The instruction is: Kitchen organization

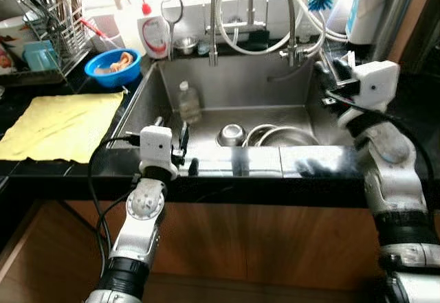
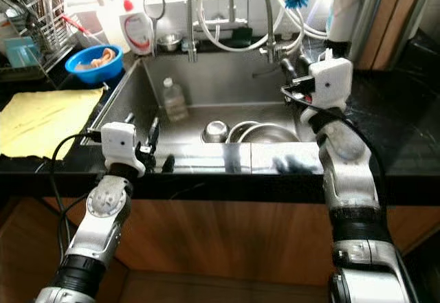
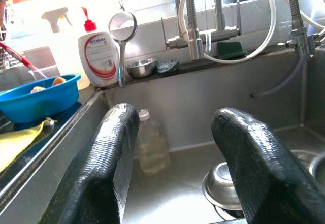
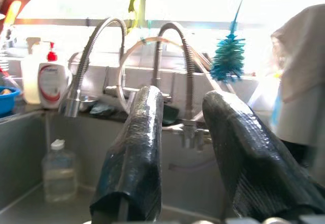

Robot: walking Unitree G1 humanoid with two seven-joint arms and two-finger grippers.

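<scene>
Left eye view: a robot faces a steel sink (image 1: 137, 100).
Left gripper (image 1: 184, 148): fingers apart, empty, at the sink's front rim.
Right gripper (image 1: 328, 76): fingers apart, empty, above the sink's right wall.
Bottle (image 1: 188, 102): upright in the sink's back left corner.
Bowls (image 1: 232, 135): on the sink floor.
Risk: a low reach could likely topple the bottle.

Two spread black fingers (image 3: 101, 168) of the left gripper (image 3: 175, 168) frame a steel sink (image 3: 228, 97) holding a clear bottle (image 3: 151, 145) and small steel bowl (image 3: 226, 181); blue bowl (image 3: 38, 97) beside.
</scene>
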